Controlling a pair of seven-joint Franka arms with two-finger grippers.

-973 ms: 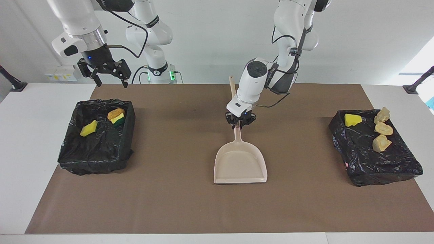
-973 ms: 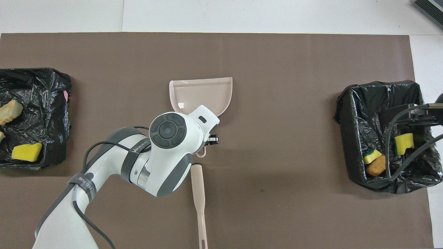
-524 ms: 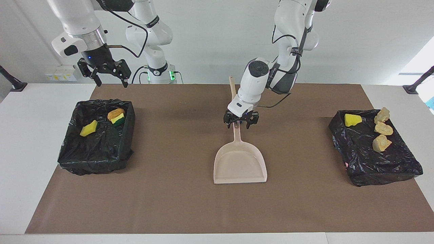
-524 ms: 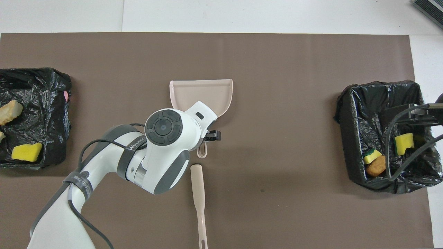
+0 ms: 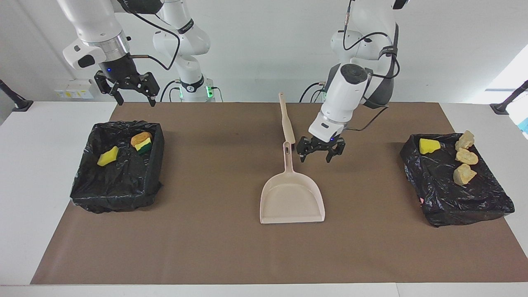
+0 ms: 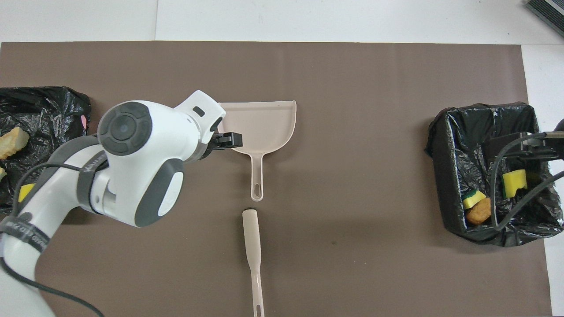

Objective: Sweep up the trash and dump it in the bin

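The dustpan (image 5: 292,198) lies flat on the tabletop (image 5: 214,247), swept empty; the left gripper (image 5: 320,151) hovers beside its handle, spread and empty, the right gripper (image 5: 128,88), also spread and empty, is high over a bin, waiting.

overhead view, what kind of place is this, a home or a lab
Most likely a robotics lab set up for a cleaning test. Two robot arms work at a white table covered by a brown mat, with a dustpan and bag-lined bins staged on it.
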